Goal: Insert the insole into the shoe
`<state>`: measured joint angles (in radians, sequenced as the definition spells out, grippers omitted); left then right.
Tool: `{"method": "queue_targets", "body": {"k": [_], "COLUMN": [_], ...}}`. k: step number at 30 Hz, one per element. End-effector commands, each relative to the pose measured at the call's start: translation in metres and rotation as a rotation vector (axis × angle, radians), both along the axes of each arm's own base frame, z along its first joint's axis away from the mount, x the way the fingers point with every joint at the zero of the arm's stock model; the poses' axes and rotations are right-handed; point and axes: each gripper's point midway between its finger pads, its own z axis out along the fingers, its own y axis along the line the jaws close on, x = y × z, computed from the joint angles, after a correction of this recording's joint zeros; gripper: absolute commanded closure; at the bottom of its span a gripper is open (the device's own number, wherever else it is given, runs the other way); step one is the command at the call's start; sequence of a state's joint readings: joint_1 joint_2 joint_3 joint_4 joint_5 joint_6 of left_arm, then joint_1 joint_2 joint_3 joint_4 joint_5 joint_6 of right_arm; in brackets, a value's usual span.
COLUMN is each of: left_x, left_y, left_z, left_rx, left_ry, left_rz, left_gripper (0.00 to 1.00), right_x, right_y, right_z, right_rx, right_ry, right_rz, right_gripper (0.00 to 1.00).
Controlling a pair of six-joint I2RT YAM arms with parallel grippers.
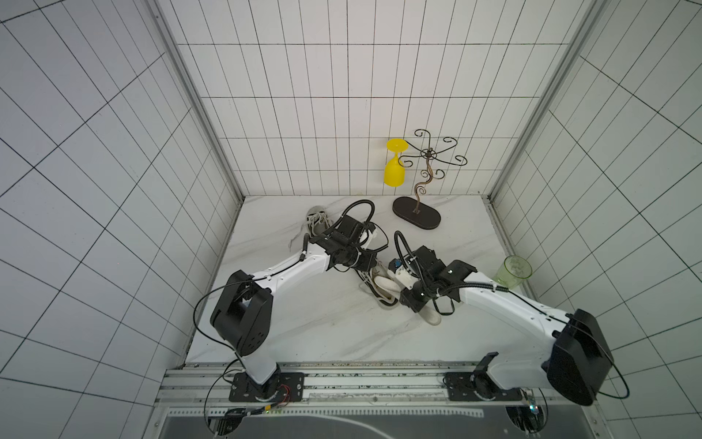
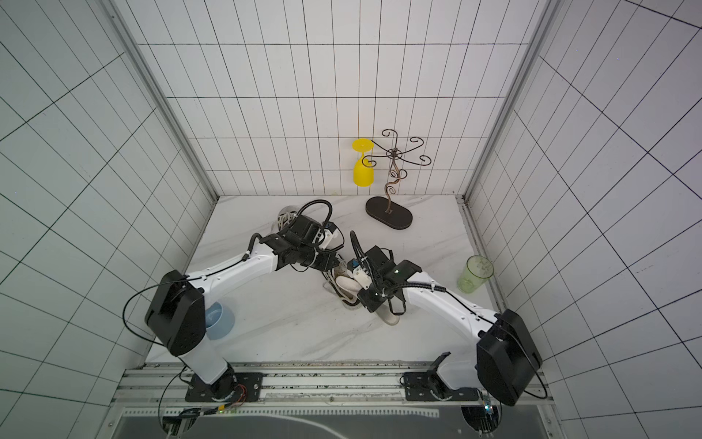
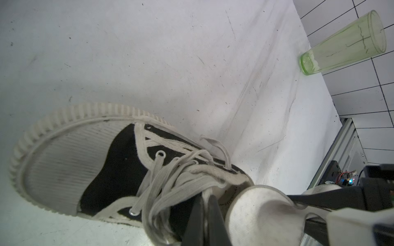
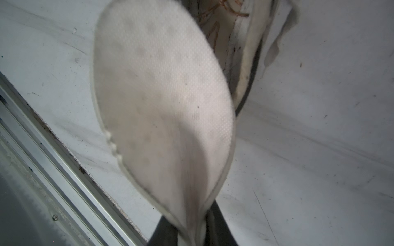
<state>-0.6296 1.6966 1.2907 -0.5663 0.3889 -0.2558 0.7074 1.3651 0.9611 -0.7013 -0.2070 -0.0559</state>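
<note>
1. Near left on the bench (image 1: 304,327), a blue bowl (image 2: 222,317) stands half hidden by the left arm, well apart from the work.
2. The right tool (image 4: 190,232) is almost closed and pinches the middle of the white insole (image 4: 162,102), which is creased at the grip. The far part bows upward and reaches the mouth of the shoe. How much is already inside, I cannot tell.
3. Just beyond, mid-bench, lies the black canvas sneaker (image 3: 110,170) with its white toe cap. The left tool (image 3: 205,210) is completely closed beside the laces at the opening. It seems to pinch the tongue or a lace, to keep the sneaker steady.
4. Risk: the insole is soft and held only around its middle, so a push may fold it instead of sliding it toward the toe.
5. Risk: loose laces cross the opening and could catch the insole's edge. If only a lace is pinched, the sneaker may turn or slide.
6. Risk: both tools are very close together and may collide.
7. Farther off, a green tumbler (image 1: 513,271) at the right, a pale sneaker (image 1: 317,220) at the far left, and a wire glass rack (image 1: 418,217) with a yellow goblet (image 1: 394,171) are well apart from the work.
</note>
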Motion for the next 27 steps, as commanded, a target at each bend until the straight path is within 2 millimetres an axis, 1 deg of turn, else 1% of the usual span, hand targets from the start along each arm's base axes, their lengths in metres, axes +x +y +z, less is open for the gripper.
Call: {"method": "queue_targets", "body": {"k": [1, 3, 5, 11, 15, 19, 22, 24, 27], "left_x": [0.004, 0.001, 0.0, -0.004, -0.009, -0.013, -0.008, -0.002, 0.007], "left_y": [-0.013, -0.016, -0.016, -0.014, -0.016, -0.023, -0.016, -0.01, -0.004], "left_z": [0.017, 0.018, 0.019, 0.017, 0.009, 0.009, 0.002, -0.001, 0.003], "left_rx": [-0.065, -0.078, -0.078, -0.046, -0.018, -0.026, -0.001, 0.009, -0.004], "left_ry": [-0.026, -0.02, -0.018, 0.029, 0.076, 0.095, 0.116, 0.112, 0.098], "left_rz": [-0.046, -0.06, -0.06, -0.026, 0.031, 0.053, 0.127, 0.179, 0.218], "left_gripper": [1.0, 1.0, 1.0, 1.0, 1.0, 1.0, 1.0, 1.0, 1.0], "right_x": [0.009, 0.014, 0.019, 0.029, 0.029, 0.027, 0.029, 0.027, 0.019], "right_y": [0.013, 0.01, 0.011, 0.022, 0.022, 0.019, 0.02, 0.017, 0.004], "right_z": [0.018, 0.013, 0.011, 0.02, 0.019, 0.009, 0.011, 0.011, 0.005], "right_rx": [0.017, -0.017, -0.032, -0.043, -0.088, -0.136, -0.134, -0.139, -0.179], "right_ry": [0.006, 0.013, 0.022, 0.072, 0.129, 0.177, 0.183, 0.189, 0.198], "right_rz": [-0.031, -0.065, -0.093, -0.144, -0.162, -0.19, -0.213, -0.223, -0.231], "right_gripper": [0.78, 0.78, 0.78, 0.78, 0.78, 0.78, 0.79, 0.79, 0.79]}}
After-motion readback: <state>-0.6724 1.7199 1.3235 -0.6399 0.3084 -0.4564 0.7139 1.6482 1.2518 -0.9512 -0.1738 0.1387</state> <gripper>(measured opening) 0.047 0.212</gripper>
